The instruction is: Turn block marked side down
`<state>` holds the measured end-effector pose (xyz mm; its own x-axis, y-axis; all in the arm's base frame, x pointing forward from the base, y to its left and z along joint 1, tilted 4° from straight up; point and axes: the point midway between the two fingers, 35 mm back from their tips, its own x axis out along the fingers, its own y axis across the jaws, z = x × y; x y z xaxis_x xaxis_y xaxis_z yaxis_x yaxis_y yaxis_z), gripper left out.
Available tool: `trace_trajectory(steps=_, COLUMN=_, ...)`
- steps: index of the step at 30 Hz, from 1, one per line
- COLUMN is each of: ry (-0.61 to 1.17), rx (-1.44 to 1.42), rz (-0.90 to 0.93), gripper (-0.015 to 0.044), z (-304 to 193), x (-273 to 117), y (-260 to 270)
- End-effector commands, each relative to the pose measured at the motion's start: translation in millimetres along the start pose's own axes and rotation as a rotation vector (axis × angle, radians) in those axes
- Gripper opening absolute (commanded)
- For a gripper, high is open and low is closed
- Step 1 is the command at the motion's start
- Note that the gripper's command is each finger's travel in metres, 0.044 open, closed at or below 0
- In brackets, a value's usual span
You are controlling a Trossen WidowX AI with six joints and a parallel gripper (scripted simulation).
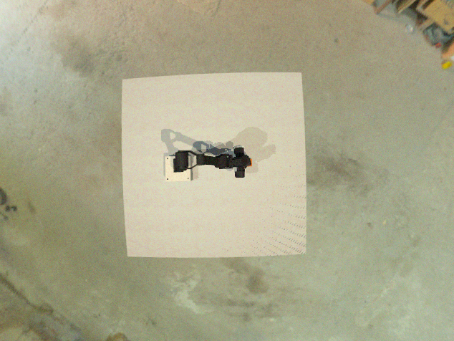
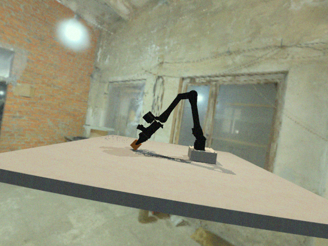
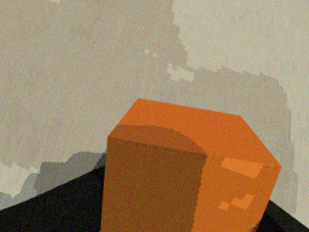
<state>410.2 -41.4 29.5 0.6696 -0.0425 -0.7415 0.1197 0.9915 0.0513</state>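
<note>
Orange blk (image 1: 250, 161) (image 2: 135, 144) (image 3: 196, 141) tilted btwn fingers (image 2: 137, 143), gripped tight, corner nr tabletop (image 1: 216, 220) (image 2: 159, 182) (image 3: 59, 72).

Orange block (image 1: 250, 161) (image 2: 135, 144) (image 3: 196, 146), plain sides, tilted cornerwise in claw (image 1: 249, 161) (image 2: 136, 143), low over table (image 1: 216, 220) (image 2: 159, 180) (image 3: 73, 72); marked side unseen.
</note>
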Motion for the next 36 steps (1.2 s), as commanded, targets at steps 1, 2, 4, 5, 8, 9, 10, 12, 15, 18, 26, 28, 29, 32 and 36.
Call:
trace_trajectory(steps=1, ry=-0.058, rx=0.003, rz=-0.004, gripper=0.0, z=-1.5, x=4.8, y=-0.5)
trace_trajectory(steps=2, ry=-0.074, rx=0.003, rz=-0.004, gripper=0.0, z=-2.1, x=6.1, y=-0.5)
trace_trajectory(steps=4, ry=-0.104, rx=0.003, rz=-0.005, gripper=0.0, z=-3.4, x=8.2, y=-0.6)
trace_trajectory(steps=5, ry=-0.119, rx=0.002, rz=-0.005, gripper=0.0, z=-4.1, x=9.0, y=-0.5)
trace_trajectory(steps=8, ry=-0.165, rx=0.003, rz=-0.005, gripper=0.0, z=-6.1, x=10.7, y=-0.5)
trace_trajectory(steps=9, ry=-0.18, rx=0.003, rz=-0.005, gripper=0.0, z=-6.8, x=11.0, y=-0.5)
trace_trajectory(steps=10, ry=-0.196, rx=0.003, rz=-0.005, gripper=0.0, z=-7.6, x=11.1, y=-0.5)
trace_trajectory(steps=12, ry=-0.226, rx=0.003, rz=-0.005, gripper=0.0, z=-9.0, x=11.0, y=-0.4)
trace_trajectory(steps=15, ry=-0.272, rx=0.004, rz=-0.004, gripper=0.0, z=-11.3, x=9.9, y=-0.3)
trace_trajectory(steps=18, ry=-0.317, rx=0.004, rz=-0.004, gripper=0.0, z=-13.5, x=7.5, y=-0.2)
trace_trajectory(steps=26, ry=-0.389, rx=0.006, rz=-0.003, gripper=0.0, z=-16.6, x=1.4, y=0.0)
trace_trajectory(steps=28, ry=-0.409, rx=0.006, rz=-0.003, gripper=0.0, z=-15.4, x=-0.7, y=0.0)
trace_trajectory(steps=29, ry=-0.412, rx=0.006, rz=-0.003, gripper=0.0, z=-15.2, x=-1.1, y=0.0)
trace_trajectory(steps=32, ry=-0.412, rx=0.006, rz=-0.003, gripper=0.0, z=-15.2, x=-1.1, y=0.0)
trace_trajectory(steps=36, ry=-0.412, rx=0.006, rz=-0.003, gripper=0.0, z=-15.2, x=-1.1, y=0.0)
